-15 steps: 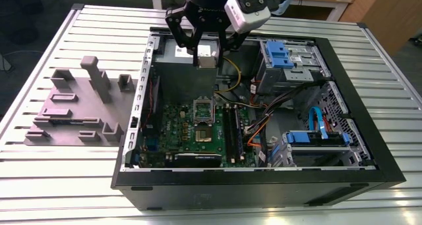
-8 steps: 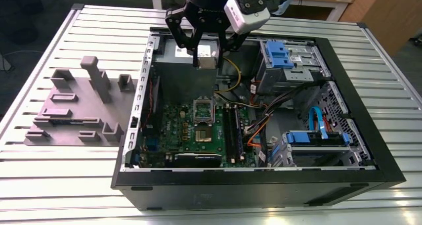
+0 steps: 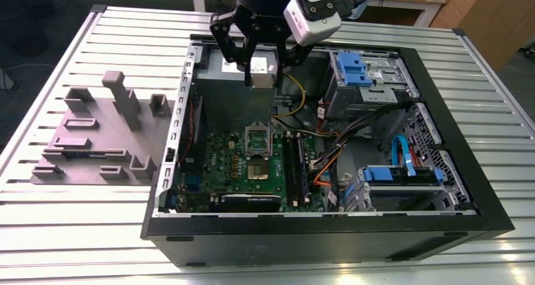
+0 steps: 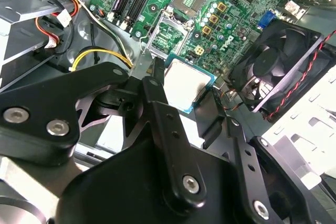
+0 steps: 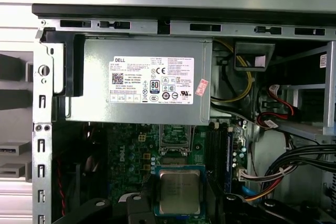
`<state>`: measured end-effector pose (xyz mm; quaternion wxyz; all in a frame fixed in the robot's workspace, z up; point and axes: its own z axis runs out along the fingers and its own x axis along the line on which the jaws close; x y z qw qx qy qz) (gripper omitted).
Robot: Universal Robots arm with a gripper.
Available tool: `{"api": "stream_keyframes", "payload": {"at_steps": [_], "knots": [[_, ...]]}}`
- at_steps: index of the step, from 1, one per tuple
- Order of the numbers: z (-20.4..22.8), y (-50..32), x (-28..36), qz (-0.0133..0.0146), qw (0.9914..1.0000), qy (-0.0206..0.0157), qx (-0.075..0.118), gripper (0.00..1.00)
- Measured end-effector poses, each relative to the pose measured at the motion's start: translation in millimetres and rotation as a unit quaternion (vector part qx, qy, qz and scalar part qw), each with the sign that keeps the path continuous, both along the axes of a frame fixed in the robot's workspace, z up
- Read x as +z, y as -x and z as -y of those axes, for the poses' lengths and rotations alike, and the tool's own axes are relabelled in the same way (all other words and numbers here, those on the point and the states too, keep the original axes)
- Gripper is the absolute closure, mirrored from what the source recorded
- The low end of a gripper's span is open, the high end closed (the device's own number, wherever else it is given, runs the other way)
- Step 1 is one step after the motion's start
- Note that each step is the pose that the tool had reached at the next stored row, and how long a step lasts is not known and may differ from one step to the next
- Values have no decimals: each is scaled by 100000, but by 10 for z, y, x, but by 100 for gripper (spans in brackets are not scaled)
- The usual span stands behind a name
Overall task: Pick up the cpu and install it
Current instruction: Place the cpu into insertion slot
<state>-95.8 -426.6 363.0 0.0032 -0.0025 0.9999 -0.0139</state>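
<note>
My gripper (image 3: 260, 71) is clenched on the cpu (image 4: 185, 83); the socket (image 3: 257, 169) lies at six o'clock in the exterior view. A tilted seating, I judge, could bend pins.

exterior view: high, oblique, whole open PC case (image 3: 334, 235) | first wrist view: near, faces power supply (image 5: 94, 103) | both wrist views: close, share motherboard (image 4: 247, 17) (image 5: 131, 153)

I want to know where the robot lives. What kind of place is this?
Probably a robot lab or workshop. An opened desktop computer case lies on a slatted metal table, a grey parts holder sits beside it, and the robot's gripper holds the cpu over the motherboard.
</note>
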Motion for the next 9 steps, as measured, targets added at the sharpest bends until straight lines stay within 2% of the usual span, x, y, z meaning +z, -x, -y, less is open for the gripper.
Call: {"api": "stream_keyframes", "payload": {"at_steps": [9], "knots": [[4,0,-83,-3,100000,5,0,53]]}}
